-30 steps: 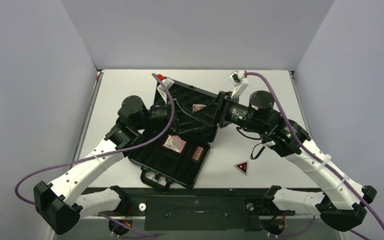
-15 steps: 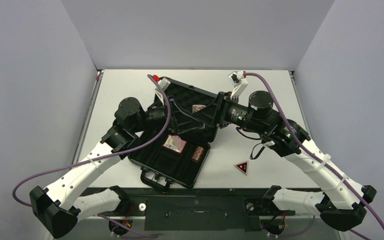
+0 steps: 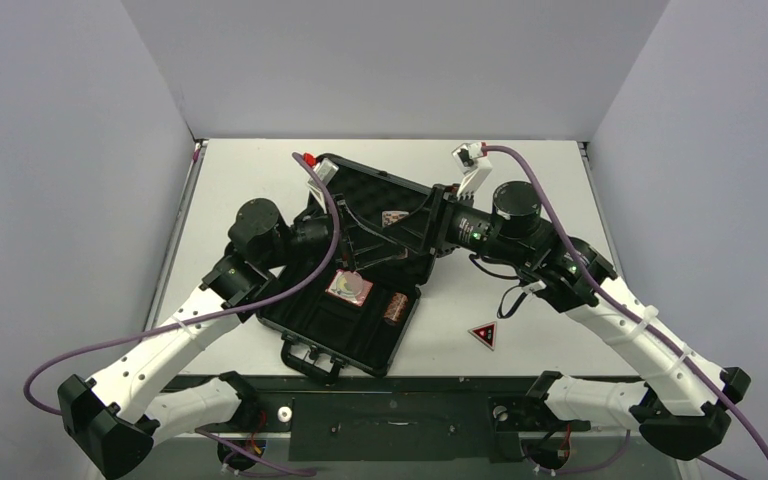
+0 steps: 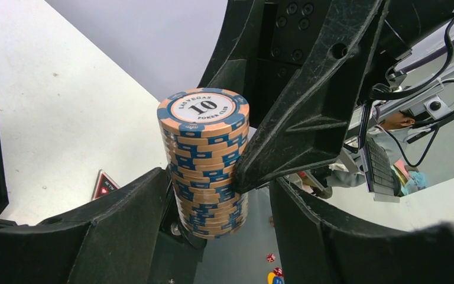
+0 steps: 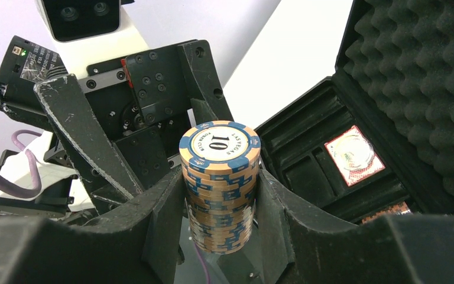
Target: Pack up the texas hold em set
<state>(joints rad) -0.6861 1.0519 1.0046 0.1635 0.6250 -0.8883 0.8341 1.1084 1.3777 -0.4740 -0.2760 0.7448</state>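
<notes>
The black case [image 3: 332, 335] lies open with its foam lid [image 5: 425, 89] raised behind. The pink card box [image 3: 349, 287] and one reddish-brown chip roll [image 3: 395, 306] lie in its tray. My right gripper [image 5: 220, 207] is shut on a second chip roll [image 5: 220, 189] and holds it level above the case. My left gripper [image 4: 224, 225] is open around the same roll [image 4: 206, 160], with one finger [image 4: 124, 207] close beside it and the other apart. In the top view the two grippers meet over the case [image 3: 397, 220]. The red-black triangle [image 3: 483, 334] lies on the table to the right of the case.
The case handle and latches [image 3: 310, 357] face the table's near edge. Grey walls enclose the white table [image 3: 540, 180] on three sides. Purple cables hang from both arms, and the left one crosses over the case.
The left arm's elbow and base link have shifted slightly left and down. The right arm has edged left. The chip roll stays held between the two grippers over the case.
</notes>
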